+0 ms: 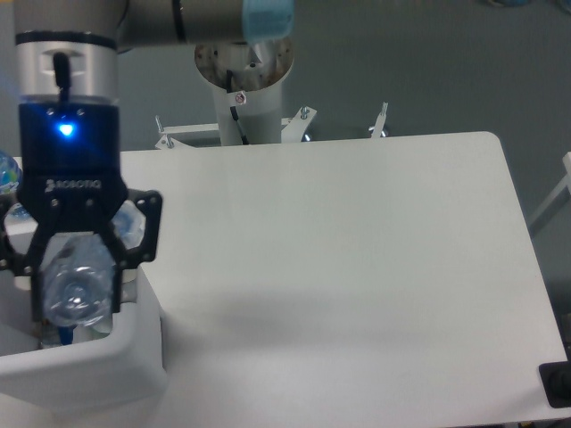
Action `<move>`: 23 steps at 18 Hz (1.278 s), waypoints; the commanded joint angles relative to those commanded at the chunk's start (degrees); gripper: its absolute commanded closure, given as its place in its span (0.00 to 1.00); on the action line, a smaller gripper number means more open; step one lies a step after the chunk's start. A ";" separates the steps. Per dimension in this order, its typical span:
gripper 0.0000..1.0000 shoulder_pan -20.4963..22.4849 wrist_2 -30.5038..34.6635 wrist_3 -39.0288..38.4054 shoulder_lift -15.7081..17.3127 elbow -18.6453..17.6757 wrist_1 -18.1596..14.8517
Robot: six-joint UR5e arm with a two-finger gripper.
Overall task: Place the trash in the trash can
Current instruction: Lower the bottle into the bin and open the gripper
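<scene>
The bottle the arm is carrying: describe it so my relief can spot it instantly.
Find the white trash can at the table's left edge. Directly above it hangs the black pincer, clamping a clear crushed water bottle, unlike the blue-labelled bottle behind.

a silver wrist is topping the black gripper, whose blue light is glowing above white lettering.

Even overhead light, soft shadows, slight blur
</scene>
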 joint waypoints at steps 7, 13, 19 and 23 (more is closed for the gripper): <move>0.59 -2.81 0.00 0.00 -1.93 0.62 0.09; 0.59 -4.22 0.00 0.00 -4.04 0.44 0.00; 0.53 -5.10 0.18 -0.35 -5.28 -0.70 0.00; 0.32 -5.19 0.18 -0.35 -5.19 -2.28 0.00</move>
